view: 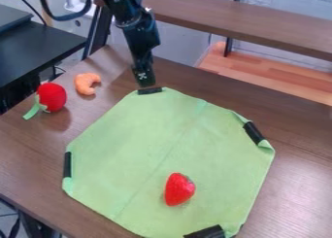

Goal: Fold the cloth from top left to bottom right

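1. Green fabric: the cloth [139, 135] lies spread on the brown table [295, 183]. It should handle as light, soft and limp, with little risk of breakage; expect it to sag or bunch if lifted at one point.
2. Grip point: use the black strip at the upper edge [150, 91], or the cloth just beside it. The strip is probably stiffer than the fabric and easier to pinch. Slippage is possible if only a thin layer is caught.
3. Gripper [144, 81]: in the air near that upper strip. There is no contact. Whether it is open or closed cannot be told.
4. Load: one red strawberry [179, 189] rests on the cloth, to the lower right of the faint crease [162, 157]. It may roll or leave a bulge under the fold.
5. Count, cloth: one. Count, black strips: four, at the upper, right, left [67, 164] and lower edges.
6. Count, off the cloth: one red toy with a green top [51, 97] and one orange curved piece [86, 83], both on the table.
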{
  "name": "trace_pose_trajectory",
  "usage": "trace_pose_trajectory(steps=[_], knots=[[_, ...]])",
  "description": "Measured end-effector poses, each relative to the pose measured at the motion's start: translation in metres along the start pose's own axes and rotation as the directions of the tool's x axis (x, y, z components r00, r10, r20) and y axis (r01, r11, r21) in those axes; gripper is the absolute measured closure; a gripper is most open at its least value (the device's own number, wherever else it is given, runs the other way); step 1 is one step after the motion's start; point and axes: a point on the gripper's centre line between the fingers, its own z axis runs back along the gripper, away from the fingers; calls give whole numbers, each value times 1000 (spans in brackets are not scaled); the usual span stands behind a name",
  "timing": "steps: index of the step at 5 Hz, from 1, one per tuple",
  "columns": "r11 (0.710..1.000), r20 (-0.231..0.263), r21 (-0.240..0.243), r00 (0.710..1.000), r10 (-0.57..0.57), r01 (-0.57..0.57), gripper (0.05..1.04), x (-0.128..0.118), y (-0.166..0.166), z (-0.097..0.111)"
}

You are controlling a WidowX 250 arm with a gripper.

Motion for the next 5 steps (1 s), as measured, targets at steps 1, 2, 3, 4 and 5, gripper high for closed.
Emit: trace_pose_trajectory(steps=[1, 2, 3, 4, 5], knots=[[999, -25, 30, 1000, 17, -16, 84, -1, 17, -8], [999, -40, 28, 999, 26, -24, 84, -2, 27, -24], [999, -66, 27, 997, 28, -27, 84, -6, 34, -40], [997, -66, 67, 997, 28, -24, 84, -5, 44, -38], [997, -82, 80, 996, 29, -23, 84, -8, 49, -47]])
